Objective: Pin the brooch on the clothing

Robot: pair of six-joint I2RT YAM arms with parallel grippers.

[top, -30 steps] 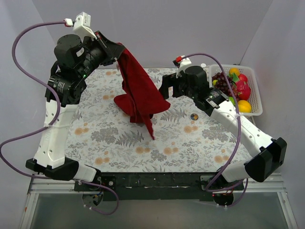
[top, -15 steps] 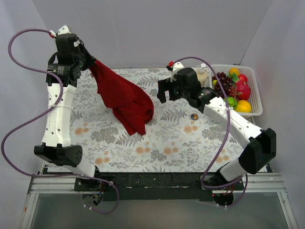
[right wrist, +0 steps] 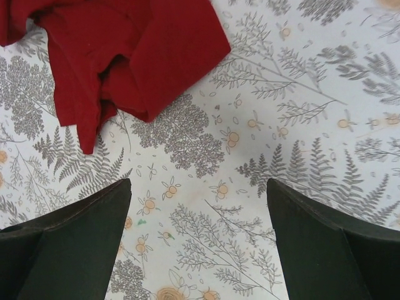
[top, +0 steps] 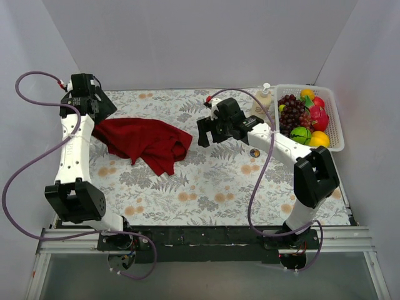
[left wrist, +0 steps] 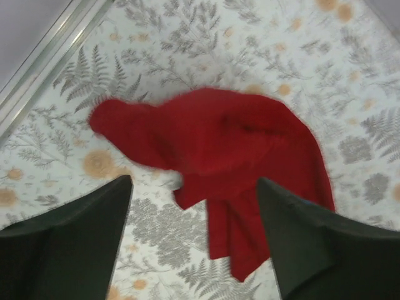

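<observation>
The clothing (top: 145, 140), a dark red T-shirt, lies crumpled on the left half of the floral tablecloth. My left gripper (top: 105, 109) hangs open high above the shirt's far left edge and holds nothing. In the left wrist view the clothing (left wrist: 219, 144) lies below the open left gripper (left wrist: 194, 181). My right gripper (top: 206, 136) stands open a little to the right of the shirt, over bare cloth. In the right wrist view the clothing (right wrist: 125, 44) fills the top left, away from the right gripper (right wrist: 199, 181). The brooch (top: 254, 152), a tiny round badge, lies on the table right of the right gripper.
A white basket (top: 337, 119) of toy fruit stands at the back right. A pale pump bottle (top: 264, 100) stands beside it. The right arm stretches across the table's right side. Grey walls close in the back and both sides.
The left gripper opened and let go of the shirt, which fell from hanging to lying crumpled on the table. The left arm swung down and left. The right arm reached further left.
</observation>
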